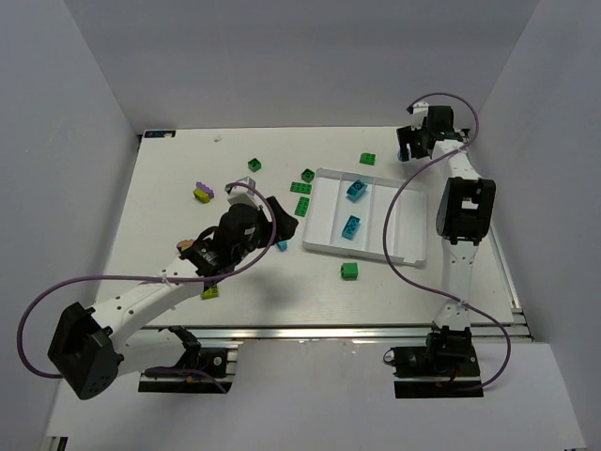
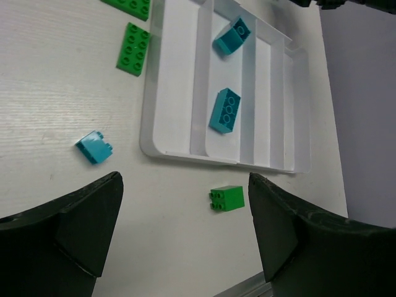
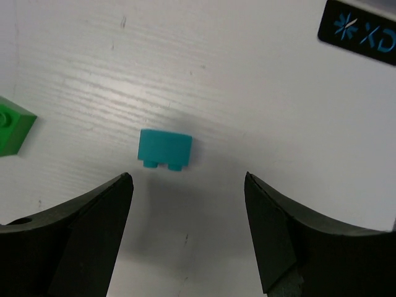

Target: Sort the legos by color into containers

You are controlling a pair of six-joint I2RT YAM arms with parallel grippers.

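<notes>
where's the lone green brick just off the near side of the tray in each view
Top external: the green brick lies right of centre, just below the tray's near rim.
Left wrist: bottom centre, just below the tray.
Right wrist: not in it; the green piece at its left edge is probably another brick.
Shared landmark: the tray holding two teal bricks, seen in the top external and left wrist views.

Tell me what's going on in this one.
Color sorting into the white tray is under way. Two teal bricks already lie in one compartment. The right end effector is open above a loose teal brick on the table. The left end effector is open near the tray, holding nothing. Green bricks lie outside the tray.
</notes>
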